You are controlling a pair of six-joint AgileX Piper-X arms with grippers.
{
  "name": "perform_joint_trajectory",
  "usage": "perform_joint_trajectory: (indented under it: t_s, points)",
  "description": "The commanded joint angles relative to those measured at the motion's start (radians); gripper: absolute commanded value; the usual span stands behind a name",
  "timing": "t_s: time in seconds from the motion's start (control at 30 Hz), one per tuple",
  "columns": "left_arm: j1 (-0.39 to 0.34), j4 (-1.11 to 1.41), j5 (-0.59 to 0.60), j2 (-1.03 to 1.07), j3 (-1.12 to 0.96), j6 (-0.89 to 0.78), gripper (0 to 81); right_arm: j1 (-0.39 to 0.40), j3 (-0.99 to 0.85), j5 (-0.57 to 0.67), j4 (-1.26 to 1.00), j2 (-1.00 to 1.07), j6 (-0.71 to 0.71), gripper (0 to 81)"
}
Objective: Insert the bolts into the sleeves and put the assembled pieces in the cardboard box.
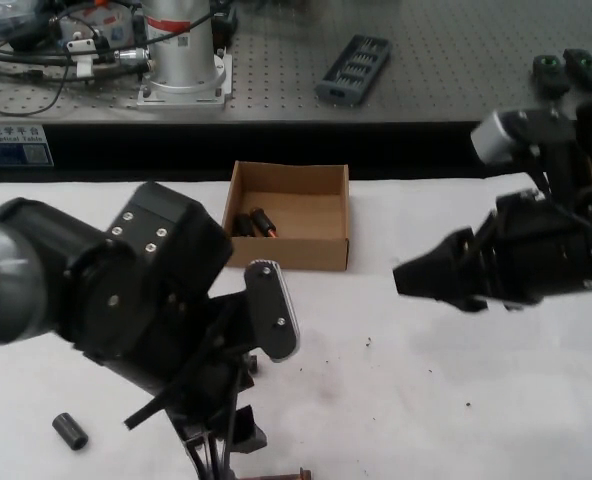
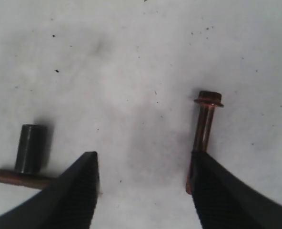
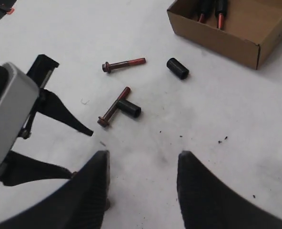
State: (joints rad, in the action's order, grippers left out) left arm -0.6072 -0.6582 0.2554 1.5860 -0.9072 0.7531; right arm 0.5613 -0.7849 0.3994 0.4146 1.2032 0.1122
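a lab: perforated optical breadboard (image 1: 426, 70) behind the bench; cables (image 1: 26, 55) and a metal post (image 1: 179, 45).

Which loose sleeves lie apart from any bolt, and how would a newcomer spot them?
Find the cardboard box on the white bench. Of the three black sleeves lying loose outside it, two are lone sleeves. The other sleeve touches a bolt; these two touch nothing.

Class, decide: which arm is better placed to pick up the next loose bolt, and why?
Left. The left gripper, open, hangs close over a bolt by one fingertip; the right gripper is farther off.
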Motion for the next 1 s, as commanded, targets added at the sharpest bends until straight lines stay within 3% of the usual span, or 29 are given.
perform_joint_trajectory:
  t_s: [0.0, 0.17, 0.5, 0.97]
  points:
    - [-0.007, -0.013, -0.005, 0.004, -0.012, 0.054, 42.3, -0.006, 0.001, 0.019, -0.018, -0.019, 0.003, 34.6]
    - [-0.033, -0.047, -0.007, 0.031, -0.012, 0.168, 42.3, -0.006, 0.017, 0.019, -0.013, -0.055, 0.003, 34.6]
    - [-0.125, -0.042, -0.022, 0.084, -0.012, 0.173, 42.3, -0.006, 0.017, 0.019, -0.017, -0.059, 0.000, 34.6]
    - [-0.134, 0.049, -0.072, 0.116, -0.024, 0.109, 42.2, -0.006, 0.017, 0.021, 0.049, -0.059, 0.000, 34.6]
